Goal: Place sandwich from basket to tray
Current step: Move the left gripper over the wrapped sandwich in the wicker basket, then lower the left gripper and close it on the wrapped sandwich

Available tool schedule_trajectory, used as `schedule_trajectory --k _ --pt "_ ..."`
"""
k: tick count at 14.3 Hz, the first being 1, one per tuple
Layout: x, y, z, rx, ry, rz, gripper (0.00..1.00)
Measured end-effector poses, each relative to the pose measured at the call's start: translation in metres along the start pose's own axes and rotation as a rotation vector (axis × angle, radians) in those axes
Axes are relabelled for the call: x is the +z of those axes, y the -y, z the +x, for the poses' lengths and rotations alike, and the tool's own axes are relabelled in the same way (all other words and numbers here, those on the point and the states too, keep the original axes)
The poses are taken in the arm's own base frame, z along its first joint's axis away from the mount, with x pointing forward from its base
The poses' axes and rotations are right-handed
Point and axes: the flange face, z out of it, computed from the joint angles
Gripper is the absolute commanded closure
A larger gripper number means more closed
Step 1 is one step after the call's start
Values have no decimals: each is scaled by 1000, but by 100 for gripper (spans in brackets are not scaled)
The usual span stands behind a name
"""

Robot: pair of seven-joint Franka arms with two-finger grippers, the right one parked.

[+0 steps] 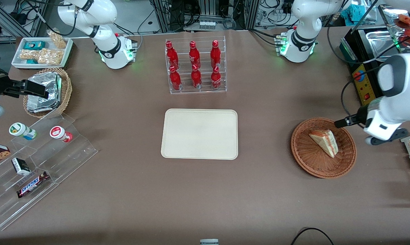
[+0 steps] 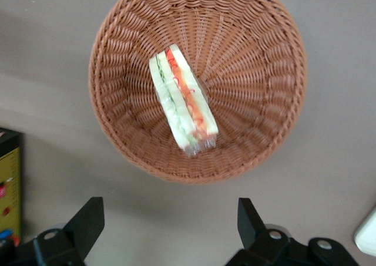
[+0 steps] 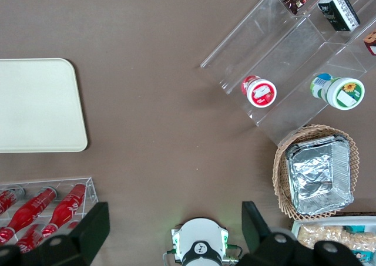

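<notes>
The sandwich (image 1: 324, 143) (image 2: 183, 107), a wrapped pale wedge with red-orange filling, lies in the reddish-brown wicker basket (image 1: 303, 160) (image 2: 264, 54) toward the working arm's end of the table. The cream tray (image 1: 200, 133) (image 3: 35, 104) lies bare at the table's middle. My left gripper (image 2: 169, 210) hovers high above the basket, open wide with nothing between its fingers. Its wrist (image 1: 381, 124) hangs above the basket, apart from it.
A clear rack of red bottles (image 1: 195, 66) stands farther from the camera than the tray. A black appliance (image 1: 361, 68) sits near the working arm. Toward the parked arm's end are a tan basket of foil packets (image 1: 48, 92), a white snack tray (image 1: 41, 51) and a clear stepped shelf (image 1: 38, 163).
</notes>
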Motion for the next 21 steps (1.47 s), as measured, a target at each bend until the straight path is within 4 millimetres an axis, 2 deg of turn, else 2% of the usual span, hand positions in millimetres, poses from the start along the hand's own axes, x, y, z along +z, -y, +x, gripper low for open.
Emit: schedule_trajectory --k 2,4,11,14,21 --pt "29 5 -2 -24 -17 -6 0" --pt "45 7 -5 -46 -24 -8 0" --pt "67 7 -7 -97 -59 -21 0" --pt "78 3 -1 -192 -80 -37 0" --pt "106 -1 11 -214 -92 -55 0"
